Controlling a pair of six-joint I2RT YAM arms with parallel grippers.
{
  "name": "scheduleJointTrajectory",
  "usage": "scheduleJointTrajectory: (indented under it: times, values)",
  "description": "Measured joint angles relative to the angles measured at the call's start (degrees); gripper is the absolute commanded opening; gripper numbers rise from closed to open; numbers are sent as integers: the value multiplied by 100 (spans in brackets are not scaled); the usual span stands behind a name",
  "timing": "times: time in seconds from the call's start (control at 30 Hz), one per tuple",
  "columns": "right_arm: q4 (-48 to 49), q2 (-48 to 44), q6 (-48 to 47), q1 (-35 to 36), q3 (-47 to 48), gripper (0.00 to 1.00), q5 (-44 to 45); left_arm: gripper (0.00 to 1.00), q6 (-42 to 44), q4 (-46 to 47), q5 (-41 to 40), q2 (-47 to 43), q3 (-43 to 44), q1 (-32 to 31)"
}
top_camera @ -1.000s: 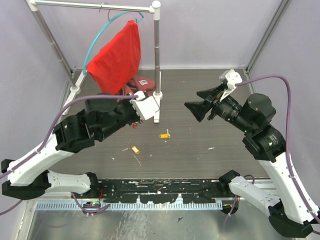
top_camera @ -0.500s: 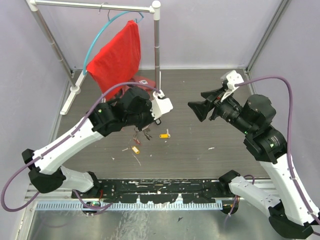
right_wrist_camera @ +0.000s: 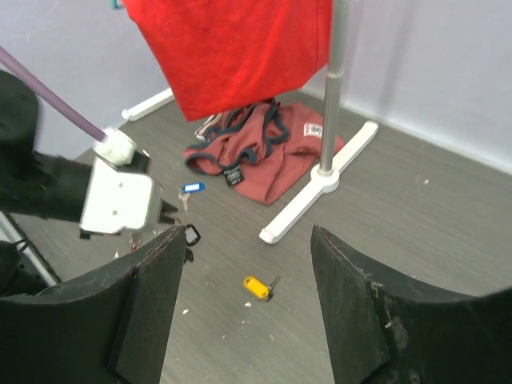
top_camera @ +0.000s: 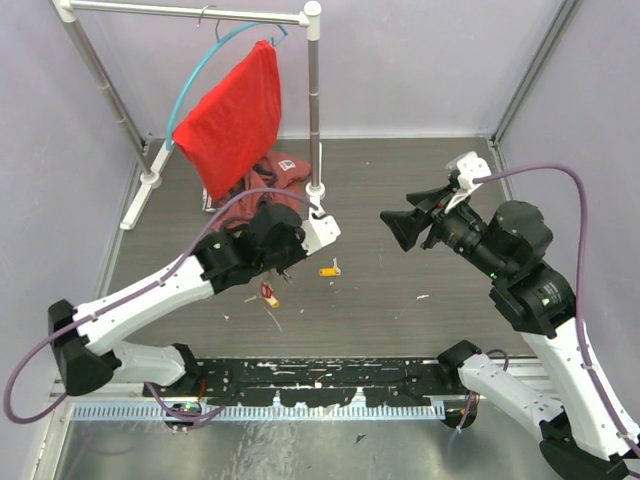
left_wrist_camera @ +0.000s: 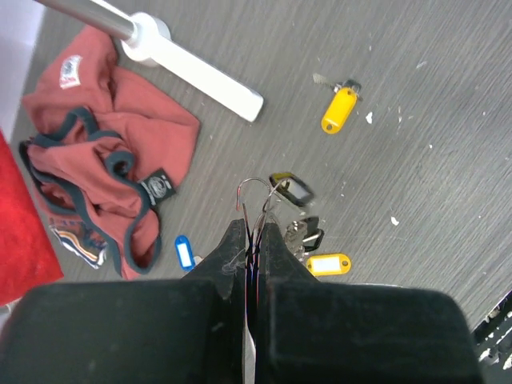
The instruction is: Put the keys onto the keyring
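Lowered over the table (top_camera: 420,320), the left pincer (left_wrist_camera: 250,234) was clamped on the thin keyring (left_wrist_camera: 254,186), tagged keys (left_wrist_camera: 308,236) bunched beside it; one yellow-tagged key (left_wrist_camera: 338,108) lay apart; the right pincer (right_wrist_camera: 246,272) hovered, jaws standing apart.

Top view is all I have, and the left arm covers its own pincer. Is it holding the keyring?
Observer: Yes. The left wrist view shows the left pincer shut on the keyring, a thin wire loop sticking out past its tips.
Operator: Any key hidden from me?
Observer: A blue key lies beside the crumpled garment; both wrist views show it.
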Motion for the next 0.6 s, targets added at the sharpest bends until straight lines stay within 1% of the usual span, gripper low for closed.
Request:
scheduleJointTrajectory:
  times: [0.2,0.3,0.33,0.5,0.6]
  values:
    - [44,136,568,0,-527,66,-345,0,529,483,96,-973,-72,-127]
    - [273,293,1078,0,-833,65,-758,0,949,835,271,-1493,-184,-184]
    - [487,396,1329,0,-935,65,-962,0,1110,933,339,-1628,-214,-205]
    - [1360,737,2253,0,-1113,65,-1580,0,1641,1126,592,-1775,-240,-249]
    - [1980,831,2715,0,-1113,61,-1899,0,1832,1123,697,-1709,-238,-267]
